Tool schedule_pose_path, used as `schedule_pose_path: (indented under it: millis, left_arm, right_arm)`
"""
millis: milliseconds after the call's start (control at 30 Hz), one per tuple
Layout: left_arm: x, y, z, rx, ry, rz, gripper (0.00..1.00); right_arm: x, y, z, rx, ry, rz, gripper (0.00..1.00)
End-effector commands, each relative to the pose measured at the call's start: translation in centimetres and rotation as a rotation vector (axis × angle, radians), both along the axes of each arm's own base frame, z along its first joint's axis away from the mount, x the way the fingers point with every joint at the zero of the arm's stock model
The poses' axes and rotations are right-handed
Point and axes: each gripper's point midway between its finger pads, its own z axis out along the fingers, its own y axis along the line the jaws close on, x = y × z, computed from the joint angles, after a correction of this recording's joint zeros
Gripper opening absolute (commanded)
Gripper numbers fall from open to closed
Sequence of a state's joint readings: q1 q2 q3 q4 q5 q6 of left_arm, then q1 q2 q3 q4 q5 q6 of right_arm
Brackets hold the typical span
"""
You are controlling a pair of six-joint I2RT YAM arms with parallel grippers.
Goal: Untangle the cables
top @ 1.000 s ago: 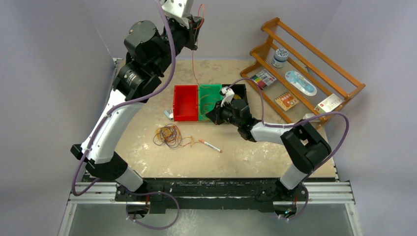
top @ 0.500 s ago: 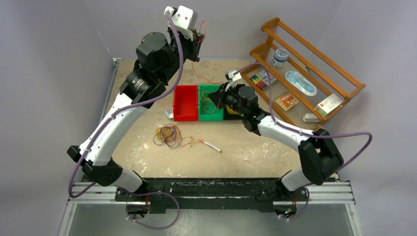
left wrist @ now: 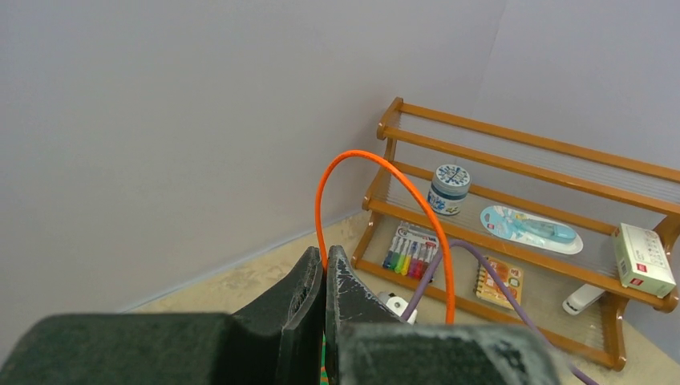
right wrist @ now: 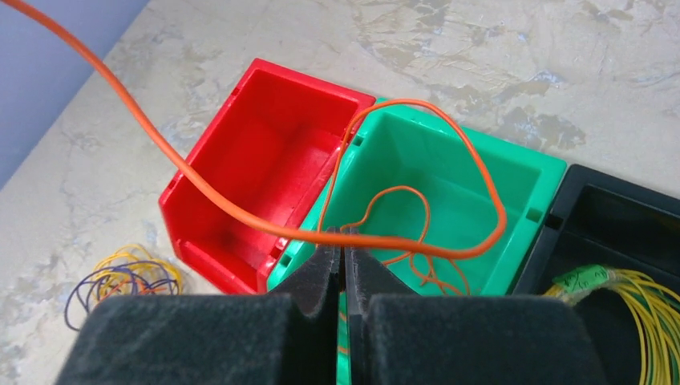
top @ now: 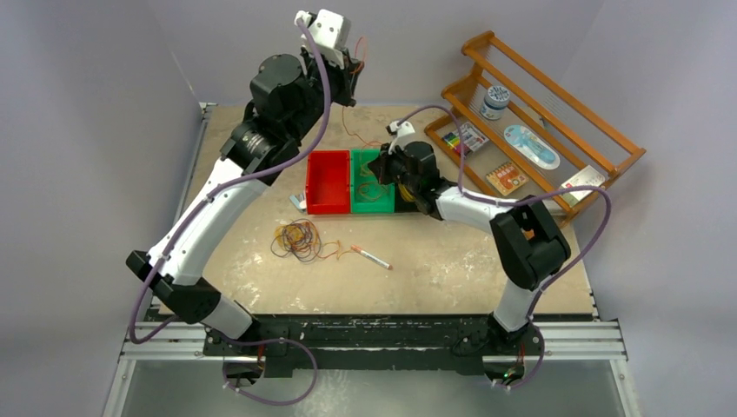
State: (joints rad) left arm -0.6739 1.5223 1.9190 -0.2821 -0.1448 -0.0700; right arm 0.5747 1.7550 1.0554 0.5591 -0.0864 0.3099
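My left gripper [top: 352, 76] is raised high over the table's back edge, shut on an orange cable [left wrist: 383, 164] that arcs out of its tips [left wrist: 325, 261]. The cable [top: 342, 122] hangs down into the green bin [top: 358, 208]. My right gripper [top: 381, 168] hovers over that bin, shut, with the same orange cable [right wrist: 240, 216] pinched across its tips [right wrist: 342, 237]; more thin orange loops lie inside the bin [right wrist: 553, 172]. The remaining tangle of cables [top: 298, 239], orange, yellowish and dark purple, lies on the table in front of the bins and also shows in the right wrist view [right wrist: 128, 277].
A red bin [top: 328, 182] stands left of the green one; a black bin [right wrist: 617, 208] on the right holds a yellow coil [right wrist: 633, 297]. A pen [top: 372, 257] lies beside the tangle. A wooden rack [top: 539, 130] with small items stands at the back right.
My right gripper rose from the bins' front edge and moved back over the green bin. My left gripper came down from the top of the view, slackening the orange cable.
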Motion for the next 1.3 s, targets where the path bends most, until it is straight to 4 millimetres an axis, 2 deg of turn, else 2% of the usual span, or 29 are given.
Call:
schedule_pose_path:
  millis: [0, 133, 300, 400, 600, 733, 900, 933, 1133, 1267]
  left_arm:
    - [1.4, -0.5, -0.5, -0.043, 0.007, -0.021, 0.00]
    - [2.4, -0.6, -1.9, -0.045, 0.035, -0.030, 0.00]
    - [3.3, -0.5, -3.6, -0.043, 0.070, -0.033, 0.00]
    - [3.5, -0.4, -4.2, -0.040, 0.083, -0.031, 0.00]
    - [4.0, -0.6, -5.2, -0.035, 0.099, -0.034, 0.00]
    - [4.4, -0.8, -6.0, -0.025, 0.114, -0.035, 0.00]
    - [4.8, -1.1, -7.0, -0.017, 0.130, -0.039, 0.00]
    - [4.9, -1.2, -7.3, -0.014, 0.135, -0.040, 0.00]
    - [5.6, -2.0, -8.9, -0.003, 0.168, -0.058, 0.00]
    - [6.1, -2.6, -10.6, 0.009, 0.201, -0.068, 0.00]
  right_arm:
    - [2.7, 0.6, 2.8, -0.001, -0.112, -0.016, 0.00]
    - [3.8, 1.1, 1.2, -0.030, -0.096, -0.011, 0.00]
    - [4.3, 1.0, -0.1, -0.046, -0.074, -0.021, 0.00]
    - [4.0, 0.6, -0.1, -0.044, -0.069, -0.033, 0.08]
    - [2.7, -0.7, 0.1, -0.043, -0.061, -0.052, 0.32]
    - [1.6, -1.6, 0.9, -0.036, -0.068, -0.057, 0.41]
    - [-0.2, -3.0, 2.7, -0.013, -0.090, -0.075, 0.43]
    - [-0.8, -3.6, 2.1, -0.020, -0.080, -0.086, 0.44]
    - [-2.8, -6.4, 2.7, -0.009, -0.077, -0.161, 0.45]
    - [-3.7, -8.0, 2.9, -0.006, -0.078, -0.207, 0.46]
